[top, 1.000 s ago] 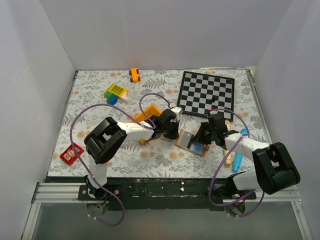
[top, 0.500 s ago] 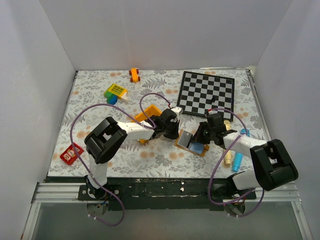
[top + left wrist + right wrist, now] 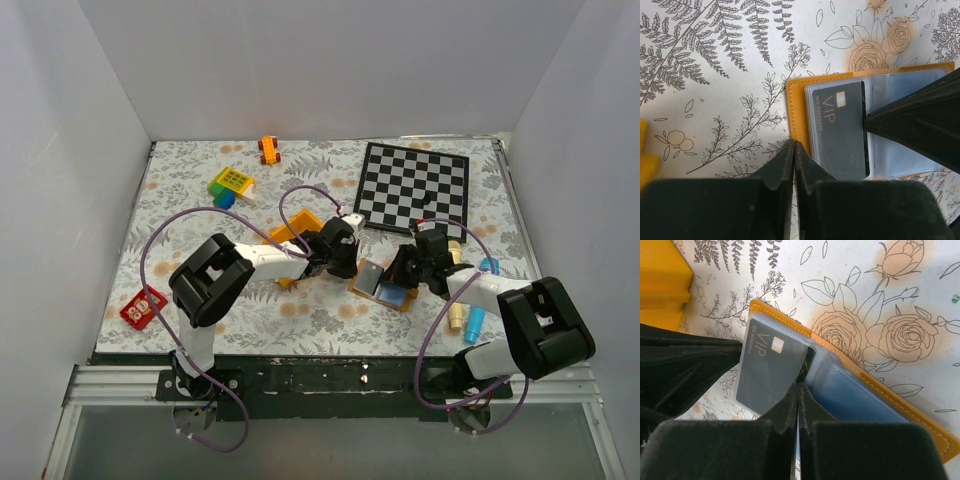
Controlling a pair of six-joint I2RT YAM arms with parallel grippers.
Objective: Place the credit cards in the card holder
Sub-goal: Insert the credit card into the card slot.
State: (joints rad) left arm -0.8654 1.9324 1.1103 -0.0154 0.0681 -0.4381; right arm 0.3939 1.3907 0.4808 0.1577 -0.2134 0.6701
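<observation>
Far left first: the left pincer (image 3: 348,262) is down low on the table (image 3: 200,210), just past the yellow bin (image 3: 292,226). Its tips are pressed together on nothing and parked right at the left edge of the card holder (image 3: 796,100). The holder lies open and flat at mid-table, between the two arms.

Moving along, there's the credit card (image 3: 837,125), black with VIP on its face, lying under the holder's clear sleeve. One corner seems to peek out on the right (hard to say how deep the rest sits).

On the right, the right pincer (image 3: 798,387) is also squeezed closed and empty. It has crept a touch leftward over the last second, and its tip now meets the card's right edge. The holder itself has barely budged.

My read is that this is a push, shoving the card home while the left arm braces the far side. This card looks nearly seated, and no other cards are in view.
</observation>
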